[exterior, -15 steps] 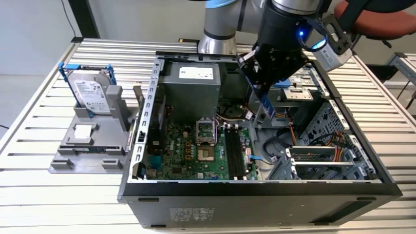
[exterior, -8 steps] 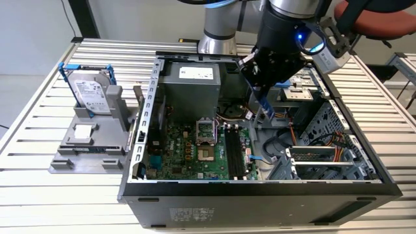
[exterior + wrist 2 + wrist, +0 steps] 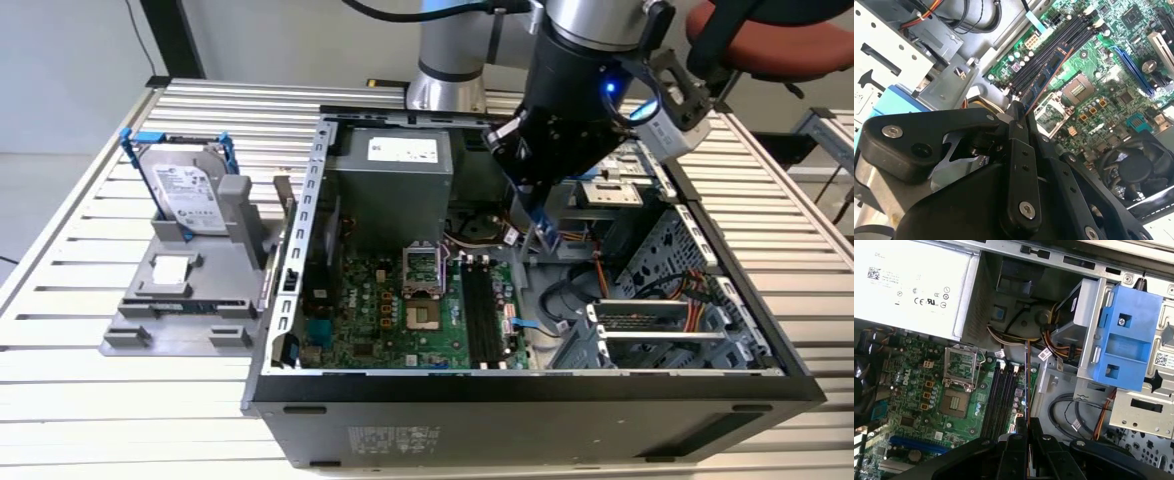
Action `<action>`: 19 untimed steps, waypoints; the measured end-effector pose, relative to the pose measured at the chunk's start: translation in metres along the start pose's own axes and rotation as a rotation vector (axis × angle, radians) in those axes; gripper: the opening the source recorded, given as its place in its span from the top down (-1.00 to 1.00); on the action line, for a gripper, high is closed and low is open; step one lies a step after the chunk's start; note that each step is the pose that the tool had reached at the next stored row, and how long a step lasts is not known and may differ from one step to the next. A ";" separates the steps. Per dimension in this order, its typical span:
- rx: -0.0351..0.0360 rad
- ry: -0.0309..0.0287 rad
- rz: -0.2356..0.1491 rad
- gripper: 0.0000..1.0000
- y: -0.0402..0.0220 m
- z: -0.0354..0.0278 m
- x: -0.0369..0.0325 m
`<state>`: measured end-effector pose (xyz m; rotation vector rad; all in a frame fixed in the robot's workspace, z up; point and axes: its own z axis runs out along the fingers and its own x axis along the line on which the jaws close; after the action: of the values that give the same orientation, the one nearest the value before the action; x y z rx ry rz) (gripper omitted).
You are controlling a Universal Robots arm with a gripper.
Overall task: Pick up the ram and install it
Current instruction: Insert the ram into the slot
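Note:
My gripper (image 3: 534, 218) hangs inside the open computer case (image 3: 307, 200), over the right part of the motherboard (image 3: 387, 310). It is shut on the ram (image 3: 1046, 75), a thin blue stick with black chips that juts from the fingertips (image 3: 1015, 111). In the first wrist view the ram (image 3: 1026, 375) shows edge-on, held by the gripper (image 3: 1027, 422) just beside the black memory slots (image 3: 1001, 395), on the drive-cage side. The slots (image 3: 483, 310) lie below the gripper, apart from the stick, and look bare.
A silver hard drive (image 3: 187, 190) in a blue frame stands on a grey stand at the exterior view's left. The power supply (image 3: 394, 170), a blue drive bracket (image 3: 1126, 335) and loose cables (image 3: 1074, 415) crowd the case.

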<state>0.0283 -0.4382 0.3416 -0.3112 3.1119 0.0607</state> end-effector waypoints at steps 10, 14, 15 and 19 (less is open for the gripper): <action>0.0017 0.0003 0.000 1.00 -0.0002 0.0059 0.0001; 0.0017 0.0003 0.000 1.00 -0.0002 0.0060 0.0001; 0.0017 0.0003 0.000 1.00 -0.0002 0.0060 0.0001; 0.0013 0.0001 0.000 1.00 -0.0002 0.0071 0.0001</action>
<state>0.0283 -0.4382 0.3346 -0.3112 3.1119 0.0587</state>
